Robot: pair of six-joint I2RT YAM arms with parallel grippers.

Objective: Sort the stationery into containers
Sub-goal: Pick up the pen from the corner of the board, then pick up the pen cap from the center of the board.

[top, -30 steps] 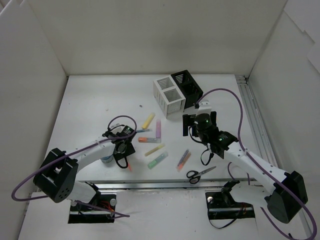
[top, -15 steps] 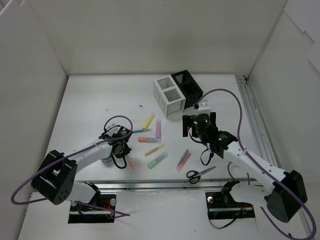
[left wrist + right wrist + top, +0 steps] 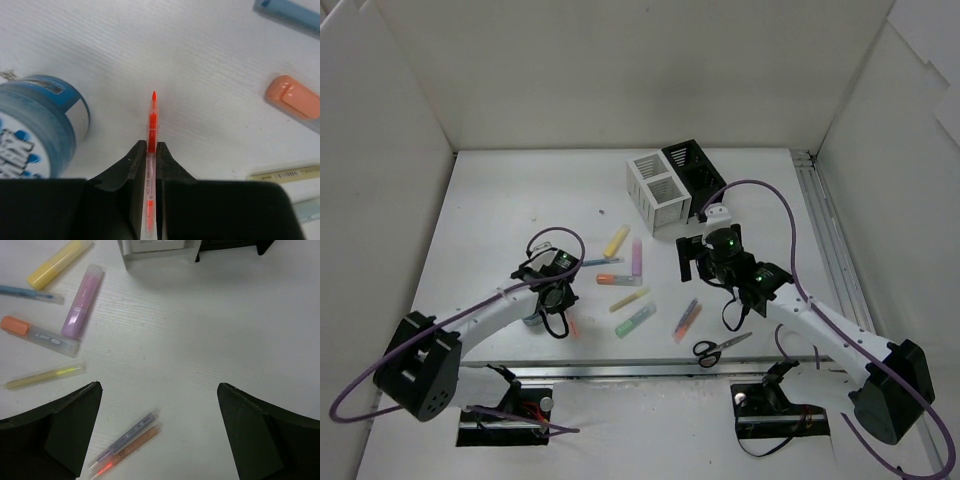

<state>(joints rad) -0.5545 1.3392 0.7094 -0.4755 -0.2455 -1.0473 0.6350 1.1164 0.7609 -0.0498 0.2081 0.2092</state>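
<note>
My left gripper (image 3: pixel 151 145) is shut on the thin red pencil (image 3: pixel 152 115), whose tip points forward low over the table. The white jar with blue dots (image 3: pixel 35 125) stands just left of it. In the top view the left gripper (image 3: pixel 555 298) is at the front left, near the jar (image 3: pixel 531 319). My right gripper (image 3: pixel 159 386) is open and empty above bare table, over two thin pens (image 3: pixel 127 442). The joined white holder (image 3: pixel 658 190) and black holder (image 3: pixel 692 172) stand at the back. Yellow (image 3: pixel 617 241), purple (image 3: pixel 637 256) and orange (image 3: pixel 612 279) markers lie between the arms.
A yellow-green marker (image 3: pixel 630 299), a green marker (image 3: pixel 636 320) and a thin blue pen (image 3: pixel 590 262) lie mid-table. Black-handled scissors (image 3: pixel 720 347) lie near the front edge, right of centre. White walls enclose the table; a metal rail (image 3: pixel 825 230) runs along the right side.
My left gripper has shifted a little to the left with the red pencil held in it. My right gripper has moved slightly left and stays open.
</note>
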